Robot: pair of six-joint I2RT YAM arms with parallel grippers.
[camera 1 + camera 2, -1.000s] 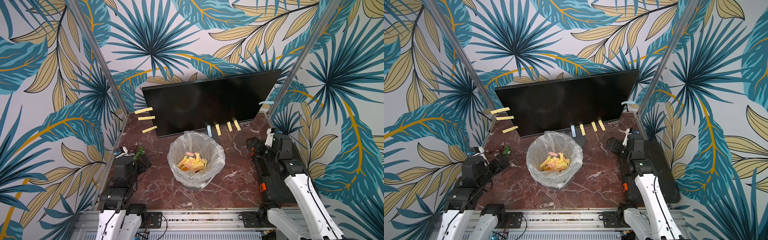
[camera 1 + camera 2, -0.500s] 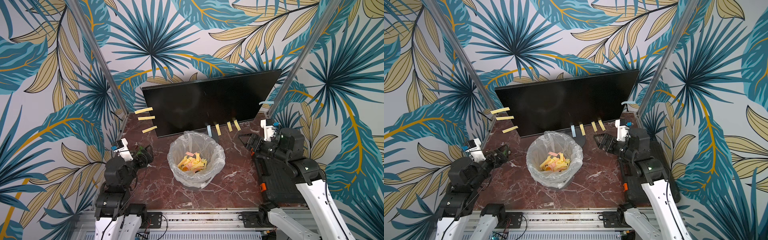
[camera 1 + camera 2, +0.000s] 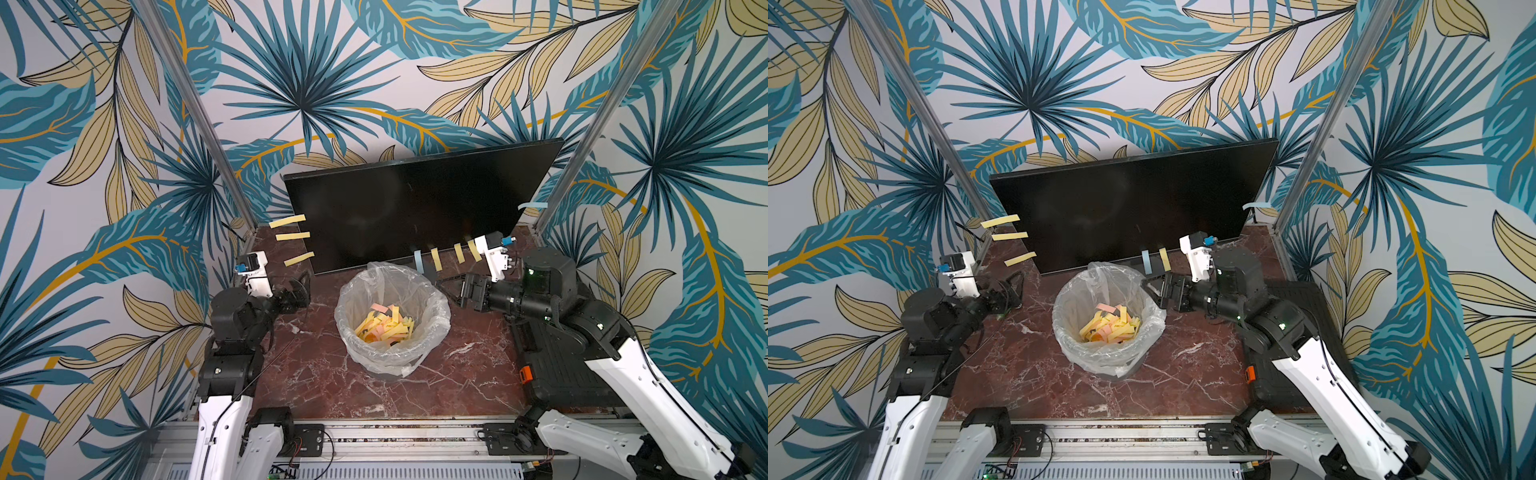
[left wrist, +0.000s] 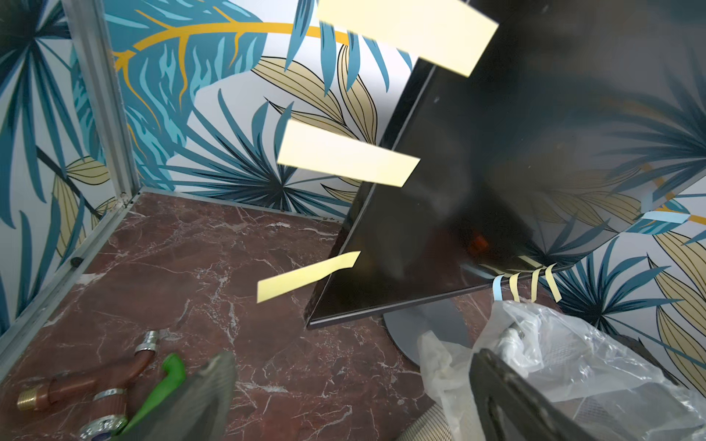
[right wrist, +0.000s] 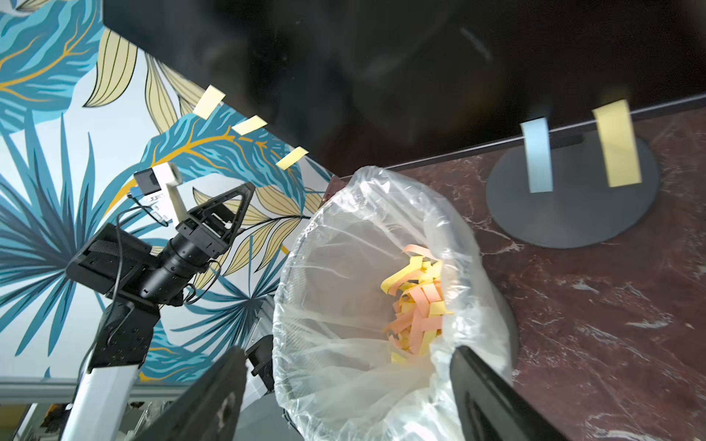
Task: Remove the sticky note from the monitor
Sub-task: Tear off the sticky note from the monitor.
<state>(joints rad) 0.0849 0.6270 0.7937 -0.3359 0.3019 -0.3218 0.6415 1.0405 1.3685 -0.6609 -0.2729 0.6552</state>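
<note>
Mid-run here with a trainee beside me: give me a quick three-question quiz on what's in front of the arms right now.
1. True or false: the bin is empty.
2. How many yellow notes stick out from the monitor edge nearest the left gripper? A one, B three, C five.
3. Fill in: the right gripper is ____, holding nothing.

Key: 1 false; 2 B; 3 open.

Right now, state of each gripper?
Left gripper: open, holding nothing.
Right gripper: open, holding nothing.
</note>
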